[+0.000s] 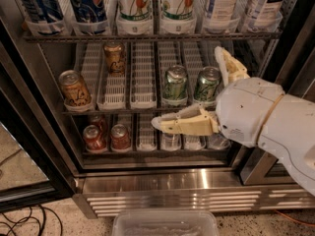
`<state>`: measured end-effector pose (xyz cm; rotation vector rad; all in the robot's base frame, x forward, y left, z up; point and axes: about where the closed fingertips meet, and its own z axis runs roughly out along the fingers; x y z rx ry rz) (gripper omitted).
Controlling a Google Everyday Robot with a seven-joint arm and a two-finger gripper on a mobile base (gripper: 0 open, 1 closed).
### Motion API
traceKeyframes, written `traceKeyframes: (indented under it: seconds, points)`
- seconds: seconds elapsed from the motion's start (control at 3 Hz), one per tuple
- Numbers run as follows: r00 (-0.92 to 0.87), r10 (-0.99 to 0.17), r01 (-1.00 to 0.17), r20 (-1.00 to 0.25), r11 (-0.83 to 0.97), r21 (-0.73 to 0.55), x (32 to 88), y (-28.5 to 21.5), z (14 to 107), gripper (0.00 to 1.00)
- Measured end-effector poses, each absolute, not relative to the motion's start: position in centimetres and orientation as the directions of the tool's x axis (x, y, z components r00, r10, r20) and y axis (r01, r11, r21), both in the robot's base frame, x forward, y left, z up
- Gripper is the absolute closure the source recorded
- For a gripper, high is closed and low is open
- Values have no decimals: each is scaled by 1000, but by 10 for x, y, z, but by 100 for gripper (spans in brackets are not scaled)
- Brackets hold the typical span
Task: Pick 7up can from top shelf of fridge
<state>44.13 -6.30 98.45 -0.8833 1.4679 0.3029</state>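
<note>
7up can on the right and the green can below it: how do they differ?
The 7up can is white-silver and taller, on the top shelf; the green can is shorter, one shelf lower. Both stand upright. The gripper, jaws open, hangs before the lower shelves.
</note>
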Motion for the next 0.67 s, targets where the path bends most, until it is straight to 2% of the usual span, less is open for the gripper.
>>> traceKeyframes:
  seconds: [0.67]
  points:
    - [134, -297, -637, -945, 705, -312, 441, -57, 989, 0]
